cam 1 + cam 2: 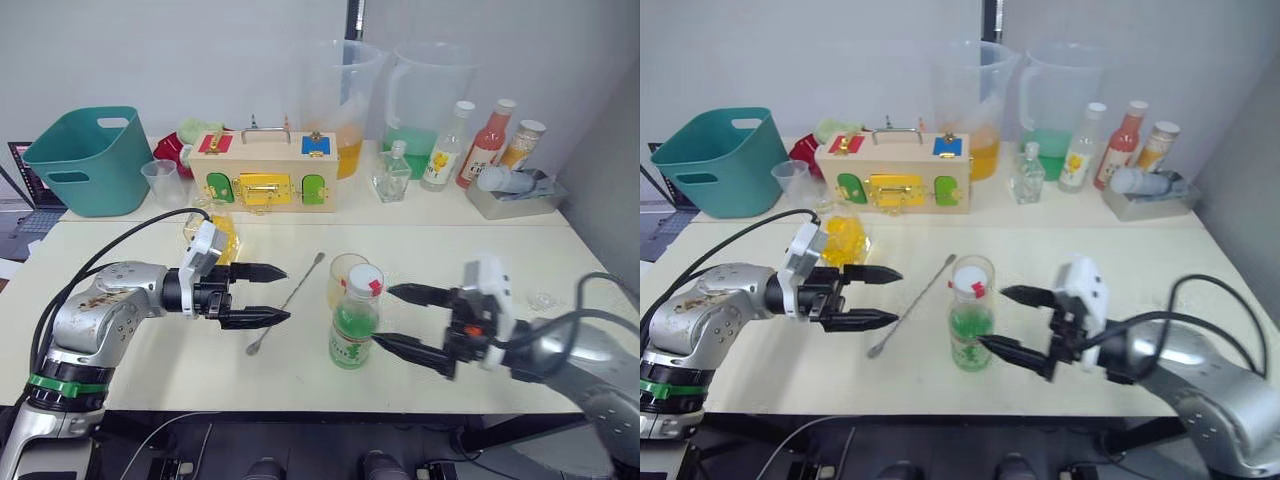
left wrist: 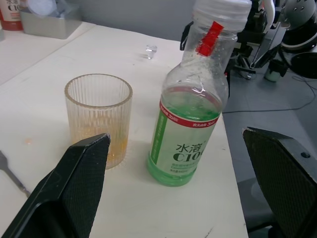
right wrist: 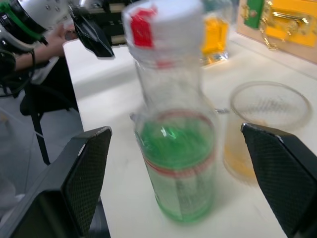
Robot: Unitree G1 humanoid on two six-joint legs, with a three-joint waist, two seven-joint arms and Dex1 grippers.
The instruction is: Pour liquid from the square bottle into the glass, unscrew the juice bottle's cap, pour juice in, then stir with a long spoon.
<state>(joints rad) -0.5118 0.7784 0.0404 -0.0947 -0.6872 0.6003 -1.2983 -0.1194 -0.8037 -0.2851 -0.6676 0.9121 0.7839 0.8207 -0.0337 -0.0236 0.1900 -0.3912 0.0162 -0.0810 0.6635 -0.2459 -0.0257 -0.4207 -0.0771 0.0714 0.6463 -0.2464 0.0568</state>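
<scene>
The juice bottle [image 2: 190,129] is clear, glossy plastic with a printed green-and-white label and a matt white cap [image 2: 221,9]. The glass [image 2: 98,119] is clear with fine vertical ribs. The long spoon [image 1: 287,302] looks like thin polished metal. The table [image 1: 140,370] is smooth, matt cream. The gripper fingers [image 2: 74,183] are black with a textured, matt face.

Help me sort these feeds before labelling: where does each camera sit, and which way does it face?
Left and right eye views: on the head, looking down over the table, both arms and open grippers.
Left wrist view: between the left fingers, facing the juice bottle and glass.
Right wrist view: between the right fingers, facing the same bottle and glass from the opposite side; left gripper behind.
</scene>
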